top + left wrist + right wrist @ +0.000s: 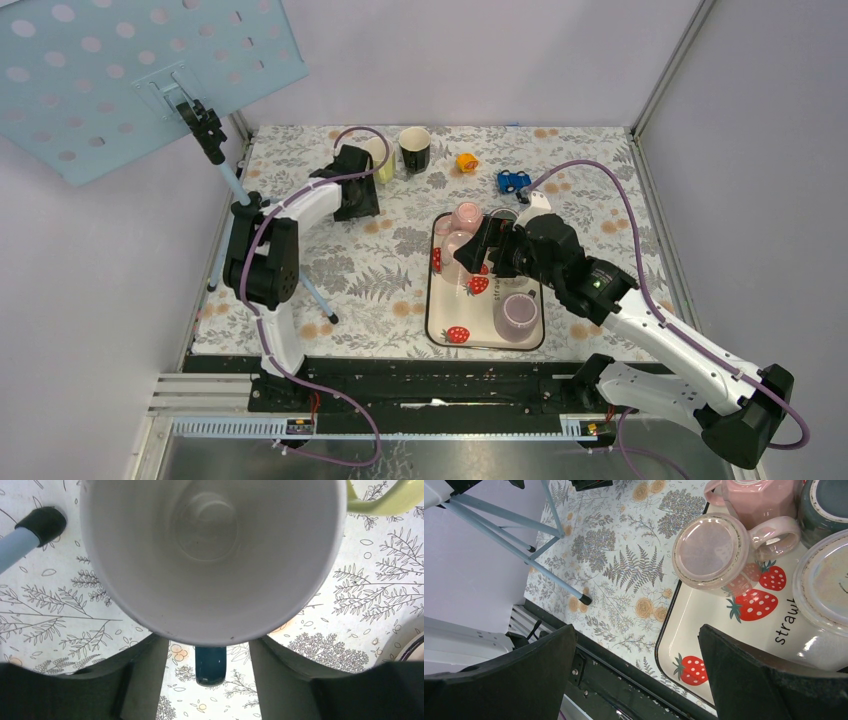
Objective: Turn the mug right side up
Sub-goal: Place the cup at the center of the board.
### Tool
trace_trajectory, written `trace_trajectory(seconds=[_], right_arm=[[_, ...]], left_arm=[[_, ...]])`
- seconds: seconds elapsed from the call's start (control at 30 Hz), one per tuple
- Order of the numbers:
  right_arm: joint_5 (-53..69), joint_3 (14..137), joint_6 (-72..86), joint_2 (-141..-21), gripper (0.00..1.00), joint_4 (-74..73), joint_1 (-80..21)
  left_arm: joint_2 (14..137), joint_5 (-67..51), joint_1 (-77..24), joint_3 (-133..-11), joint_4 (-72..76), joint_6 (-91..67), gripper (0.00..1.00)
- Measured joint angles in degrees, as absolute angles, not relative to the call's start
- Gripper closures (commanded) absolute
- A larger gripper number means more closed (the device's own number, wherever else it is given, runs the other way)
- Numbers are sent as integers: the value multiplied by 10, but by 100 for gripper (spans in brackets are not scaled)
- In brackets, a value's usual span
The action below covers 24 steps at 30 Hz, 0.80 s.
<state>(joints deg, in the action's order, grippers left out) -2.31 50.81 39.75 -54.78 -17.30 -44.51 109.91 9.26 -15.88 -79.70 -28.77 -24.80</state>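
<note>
Mouth-up yellow mug (380, 160) stands on tabletop (370, 280), far left, beside black mug (415, 150). Left pincer (207, 651) straddles near rim, jaws part-spread, gap far wider than wall: no pinch. Judged step: release, uprighting looks done. Next move calls for straight lift clear, no snag on rim or handle (385, 500). Right pincer (636, 632) spread wide, holding nothing, hovers over tray (663, 645) of inverted pink mugs (711, 550), likely next candidates.
</note>
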Motion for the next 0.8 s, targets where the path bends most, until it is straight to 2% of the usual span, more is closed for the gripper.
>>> trace_trajectory(seconds=[0.1,0.17,0.53,0.8], right_arm=[[-23,508,398,-548,0,-173,-445],[-23,508,397,-548,0,-173,-445],[-27,509,394,-549,0,-179,-445],[-79,534,383,-556,0,-230,-445]], left_arm=[[1092,93,-159,-787,-288,-248,7],[1085,93,-159,-781,-288,-248,2],[994,92,-161,-734,-288,-248,1],[913,84,-185,-706,-291,-246,1]])
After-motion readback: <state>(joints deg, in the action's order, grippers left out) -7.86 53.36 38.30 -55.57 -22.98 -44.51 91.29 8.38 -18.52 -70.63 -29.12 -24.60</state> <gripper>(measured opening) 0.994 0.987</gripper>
